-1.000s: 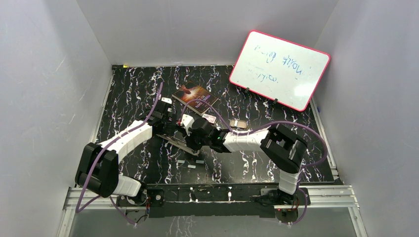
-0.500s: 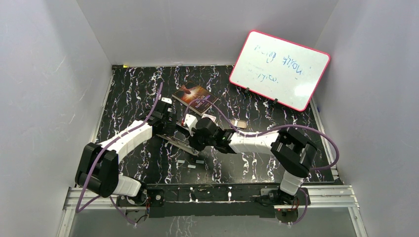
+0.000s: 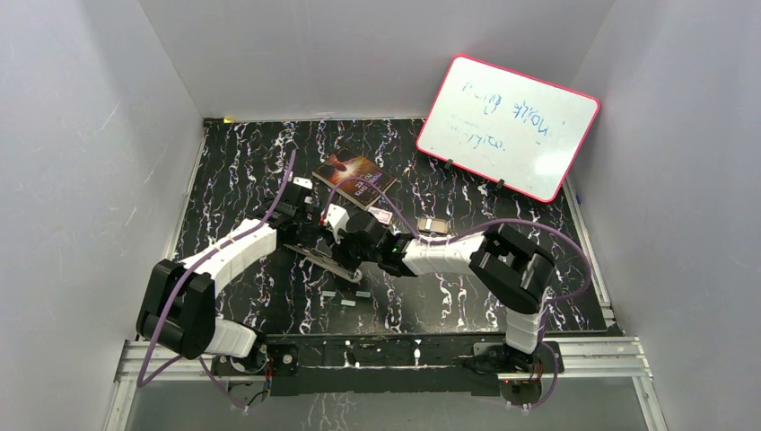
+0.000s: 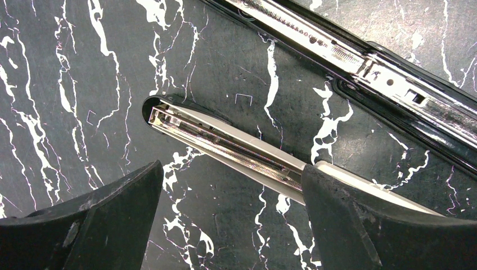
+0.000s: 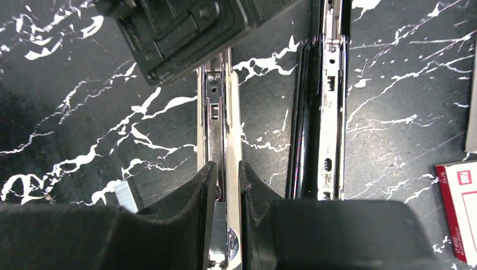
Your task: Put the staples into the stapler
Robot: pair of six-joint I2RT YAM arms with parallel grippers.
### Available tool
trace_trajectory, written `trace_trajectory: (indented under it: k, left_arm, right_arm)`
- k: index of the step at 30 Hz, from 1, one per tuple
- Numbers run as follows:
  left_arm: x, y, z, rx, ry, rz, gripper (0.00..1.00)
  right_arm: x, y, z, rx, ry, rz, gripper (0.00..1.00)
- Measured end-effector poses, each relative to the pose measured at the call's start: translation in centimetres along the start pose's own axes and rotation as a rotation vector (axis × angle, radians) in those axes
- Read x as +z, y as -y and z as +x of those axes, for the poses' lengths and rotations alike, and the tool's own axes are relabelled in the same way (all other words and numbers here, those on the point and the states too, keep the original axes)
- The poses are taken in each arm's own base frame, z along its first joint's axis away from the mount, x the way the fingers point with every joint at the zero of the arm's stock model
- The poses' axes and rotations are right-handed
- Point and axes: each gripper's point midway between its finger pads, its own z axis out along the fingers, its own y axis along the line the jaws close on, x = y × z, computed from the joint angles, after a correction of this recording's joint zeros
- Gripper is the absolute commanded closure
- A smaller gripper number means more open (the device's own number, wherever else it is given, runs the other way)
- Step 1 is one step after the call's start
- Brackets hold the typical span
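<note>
Top view: found both arms meeting mid-tabletop (image 3: 233, 162) over the stapler (image 3: 325, 260), splayed open and lying flat. Could not make out either end effector's jaws from up there. Logged a book (image 3: 354, 177) just behind the arms, a small white-and-red box (image 3: 380, 215) near its right corner, and a whiteboard (image 3: 509, 126) propped at the far right. Spotted three pale slivers (image 3: 348, 300) on the near tabletop, too small to identify from that height.

Left wrist view: saw the left end effector (image 4: 232, 171) spread wide, holding nothing, straddling the stapler's silver magazine rail (image 4: 225, 149). Noted the rail passing under one finger (image 4: 382, 225); could not tell whether touching. Noted the black-and-chrome top arm (image 4: 365, 62) lying apart from the rail, toward the upper right.

Right wrist view: saw the right end effector (image 5: 226, 166) closed almost fully above a strip of staples (image 5: 218, 228), grey and ribbed, lying in the rail. Picked out a second strip of staples (image 5: 125, 197) lying loose on the tabletop to the left, clear of the stapler; sharp here, a mere fleck from above. Caught the left end effector's black housing at the top of the frame, over the rail's far end. Caught the box's corner at the right edge, red-bordered.

Writing: faint blue scrawl on the whiteboard, not legible. Print on the book cover and a red mark on the box, both too small to read.
</note>
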Motion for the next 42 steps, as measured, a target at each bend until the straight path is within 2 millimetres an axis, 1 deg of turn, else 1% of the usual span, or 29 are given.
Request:
trace_trajectory:
  k: [5, 11, 20, 31, 39, 42]
  left_arm:
    - [0.0, 0.1, 0.0, 0.003, 0.001, 0.0, 0.08]
    - [0.0, 0.1, 0.0, 0.005, 0.001, 0.002, 0.08]
    - [0.0, 0.1, 0.0, 0.008, 0.002, 0.001, 0.08]
    - [0.0, 0.1, 0.0, 0.008, 0.002, 0.001, 0.08]
    - [0.0, 0.1, 0.0, 0.008, 0.002, 0.001, 0.08]
    - [0.0, 0.1, 0.0, 0.008, 0.002, 0.0, 0.08]
  right_arm:
    - [0.6, 0.1, 1.3, 0.001, -0.032, 0.002, 0.71]
    - [0.6, 0.1, 1.2, 0.001, -0.03, 0.002, 0.71]
    - [0.3, 0.2, 2.1, -0.004, -0.07, 0.003, 0.71]
    - [-1.0, 0.2, 3.2, -0.022, -0.132, 0.003, 0.7]
    - [-1.7, 0.2, 3.6, -0.038, -0.161, 0.0, 0.7]
    - [-2.0, 0.2, 3.5, -0.042, -0.16, 0.001, 0.68]
